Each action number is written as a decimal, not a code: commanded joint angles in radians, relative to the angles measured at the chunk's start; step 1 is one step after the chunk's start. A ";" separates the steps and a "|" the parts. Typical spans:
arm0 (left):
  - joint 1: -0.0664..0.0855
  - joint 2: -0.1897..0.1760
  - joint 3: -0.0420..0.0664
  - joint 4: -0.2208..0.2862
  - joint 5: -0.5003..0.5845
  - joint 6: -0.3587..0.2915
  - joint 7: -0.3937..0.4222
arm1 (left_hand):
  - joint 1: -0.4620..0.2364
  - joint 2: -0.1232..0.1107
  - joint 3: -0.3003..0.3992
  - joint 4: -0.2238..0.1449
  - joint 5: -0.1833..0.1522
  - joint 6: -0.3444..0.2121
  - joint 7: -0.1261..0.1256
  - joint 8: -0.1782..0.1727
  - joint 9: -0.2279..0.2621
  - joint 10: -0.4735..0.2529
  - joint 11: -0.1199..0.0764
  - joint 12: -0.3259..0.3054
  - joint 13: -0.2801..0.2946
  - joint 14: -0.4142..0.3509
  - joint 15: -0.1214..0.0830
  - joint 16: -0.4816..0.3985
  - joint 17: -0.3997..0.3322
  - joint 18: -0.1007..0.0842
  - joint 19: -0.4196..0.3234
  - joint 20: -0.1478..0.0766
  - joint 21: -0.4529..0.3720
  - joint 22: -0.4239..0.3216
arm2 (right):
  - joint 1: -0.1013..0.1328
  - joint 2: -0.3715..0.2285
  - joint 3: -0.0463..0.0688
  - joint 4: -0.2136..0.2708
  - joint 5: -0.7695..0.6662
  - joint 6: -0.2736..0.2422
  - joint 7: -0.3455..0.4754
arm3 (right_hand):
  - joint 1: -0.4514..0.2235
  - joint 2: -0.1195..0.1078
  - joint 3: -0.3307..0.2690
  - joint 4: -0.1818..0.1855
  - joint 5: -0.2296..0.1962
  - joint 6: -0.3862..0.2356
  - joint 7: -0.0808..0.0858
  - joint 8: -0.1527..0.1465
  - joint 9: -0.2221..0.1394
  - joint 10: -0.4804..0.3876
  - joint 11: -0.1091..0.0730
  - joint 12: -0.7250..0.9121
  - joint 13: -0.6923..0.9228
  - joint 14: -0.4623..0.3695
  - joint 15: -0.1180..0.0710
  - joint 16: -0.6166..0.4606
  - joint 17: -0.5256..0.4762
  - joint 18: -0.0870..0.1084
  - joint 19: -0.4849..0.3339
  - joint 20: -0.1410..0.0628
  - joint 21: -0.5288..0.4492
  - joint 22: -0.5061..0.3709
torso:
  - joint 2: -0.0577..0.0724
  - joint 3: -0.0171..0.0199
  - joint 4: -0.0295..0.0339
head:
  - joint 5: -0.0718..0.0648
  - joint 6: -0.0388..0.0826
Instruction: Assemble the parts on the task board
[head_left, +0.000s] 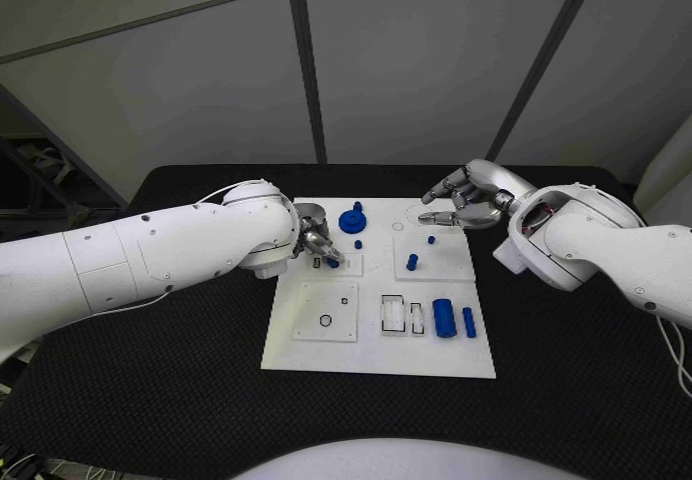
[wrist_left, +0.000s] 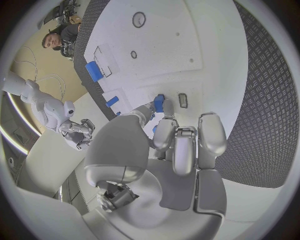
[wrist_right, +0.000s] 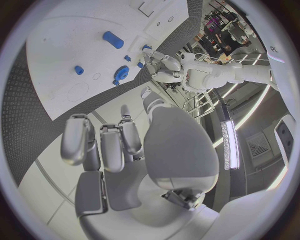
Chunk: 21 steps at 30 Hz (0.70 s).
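A blue block (head_left: 443, 318) was seen at the white board's (head_left: 378, 360) five o'clock. A small blue part (wrist_left: 159, 103) was pinched by the left hand (head_left: 315, 246) at ten o'clock. The right hand (head_left: 464, 197) was held empty, fingers apart, at one o'clock.

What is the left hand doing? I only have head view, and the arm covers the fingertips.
Observer: In the left wrist view, the left hand pinches a small blue part between the thumb and a finger.
Operator: Where on the board?
Observer: Over the task board, just beside a small rectangular slot. The part is not in the slot.
Operator: Is the right hand carrying anything? I only see its back.
Observer: No. In the right wrist view, the right hand has nothing in it and its fingers are apart.
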 joint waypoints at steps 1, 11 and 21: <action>-0.007 0.004 -0.004 -0.001 -0.006 0.026 -0.014 | -0.020 0.001 0.024 -0.031 -0.025 0.016 -0.003 -0.005 0.004 0.022 -0.007 -0.002 0.111 0.092 -0.006 0.006 0.216 -0.036 0.009 0.000 -0.006 0.003 | 0.002 0.001 0.001 0.000 -0.003 0.004 0.008 | 0.001 -0.001 0.000 0.005 0.005 0.007 -0.001 -0.004 0.001 0.002 -0.007 -0.002 0.035 0.048 -0.009 -0.007 0.027 0.019 -0.003 -0.001 -0.004 -0.001 | 0.000 0.0002 -0.0001 | 0.000 -0.001; -0.008 0.008 -0.005 -0.006 -0.006 0.020 -0.016 | -0.057 -0.005 -0.024 0.014 -0.052 0.028 -0.003 -0.012 0.013 0.024 -0.007 -0.005 0.115 0.091 -0.007 0.005 0.214 -0.036 0.011 -0.002 -0.007 0.005 | 0.002 0.001 0.001 -0.001 -0.003 0.001 0.006 | 0.000 0.000 0.000 0.006 0.006 0.008 -0.001 -0.004 0.001 0.002 -0.007 -0.003 0.035 0.048 -0.009 -0.007 0.026 0.019 -0.003 -0.001 -0.005 -0.002 | 0.000 0.0001 -0.0002 | 0.000 -0.003; -0.008 0.008 -0.005 -0.009 -0.006 0.026 -0.022 | -0.064 -0.006 -0.042 0.034 -0.049 0.037 -0.005 -0.012 0.019 0.028 -0.008 0.004 0.120 0.093 -0.009 0.010 0.221 -0.037 0.015 -0.003 -0.006 0.010 | 0.002 0.000 0.001 -0.001 -0.003 0.002 0.005 | 0.000 0.001 0.000 0.007 0.006 0.008 -0.001 -0.004 0.002 0.001 -0.007 -0.004 0.034 0.047 -0.009 -0.008 0.025 0.019 -0.003 -0.001 -0.006 -0.003 | -0.001 0.0001 0.0005 | 0.000 -0.006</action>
